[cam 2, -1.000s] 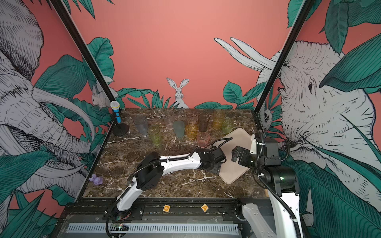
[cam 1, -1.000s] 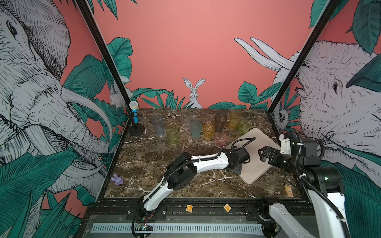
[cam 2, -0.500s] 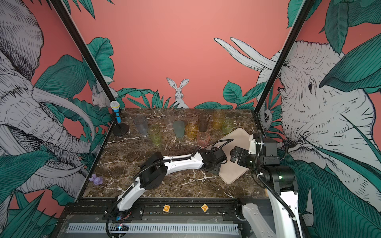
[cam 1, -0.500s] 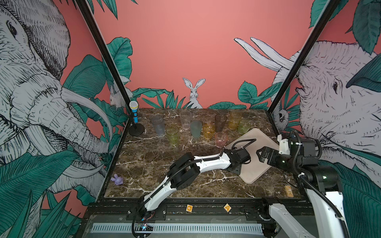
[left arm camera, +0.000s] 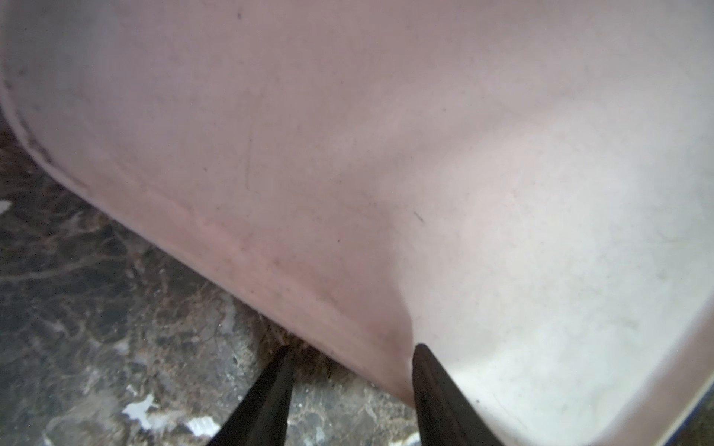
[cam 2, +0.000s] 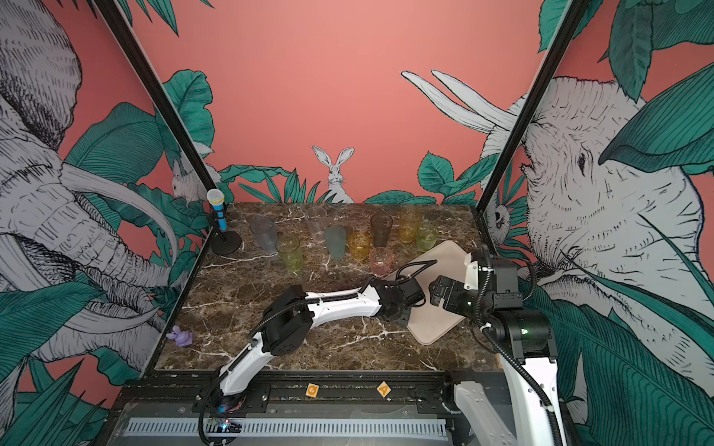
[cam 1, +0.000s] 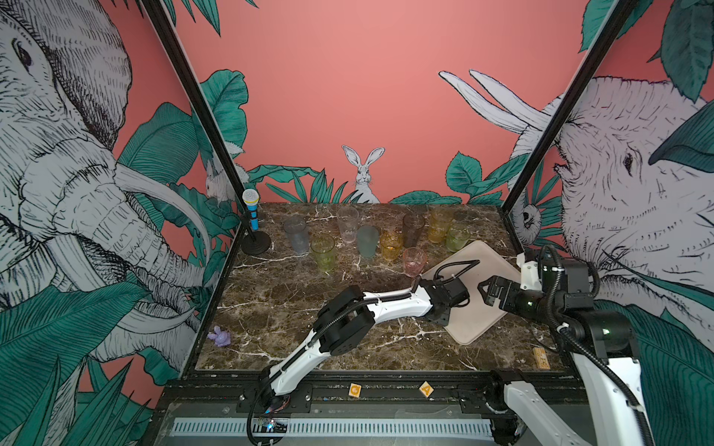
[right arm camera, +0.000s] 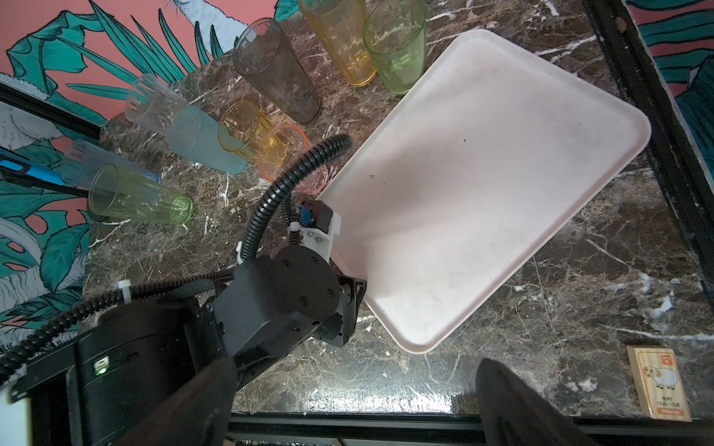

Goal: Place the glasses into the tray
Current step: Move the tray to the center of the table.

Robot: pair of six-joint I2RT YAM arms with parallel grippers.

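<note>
Nearest the rail, the left gripper (left arm camera: 353, 347) sits low at the near-left edge of the tray (cam 1: 469, 328). Its jaws stand part-way apart, astride the low rim, one fingertip over the marble top (cam 1: 270, 309) and the other over the tray floor. The wrist view is too close and soft to show whether either pad bears on the rim, so logged as not clamped. The right gripper (cam 1: 487, 291) hangs over the tray's right half, jaws spread wide, holding nothing, and the two tool heads are near each other. Risk 1: a reach by either arm across the tray could knock the other. Risk 2: a pinch on so thin a rim may slip, or lift one edge and skate the tray. The tray is bare, and all nine glasses (cam 1: 367, 241) stand upright on the marble behind it. Risk 3: the pink glass (cam 1: 414, 260) stands just beside the tray's far-left edge and the short green glass (cam 1: 458, 237) just beside its far corner. Any push of the tray away from the rail likely tips one of them into the row. Risk 4: the left arm's cable (cam 1: 458, 265) loops close by the pink glass and could drag it. Farthest back, the toy microphone (cam 1: 251, 210) stands well apart and is no concern.
</note>
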